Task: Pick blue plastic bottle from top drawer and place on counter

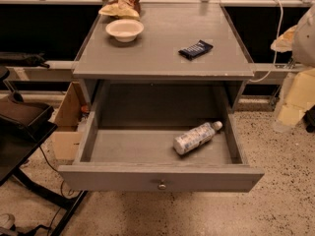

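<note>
Reach stage: blue plastic bottle (196, 137) lies untouched in the open top drawer (113, 179), right side.
The tool (308, 33) seems to hang at the right edge, grip cannot be told; next it should descend over the bottle.

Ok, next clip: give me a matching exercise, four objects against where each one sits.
1. blue plastic bottle
2. white bowl
3. dark blue snack wrapper
4. chip bags

A. at the counter's back edge
B. on the counter's right half
C. lying inside the open top drawer
D. on the counter, just in front of the bags

Pairs: 1-C, 2-D, 3-B, 4-A. The gripper is in view at the right edge.
</note>
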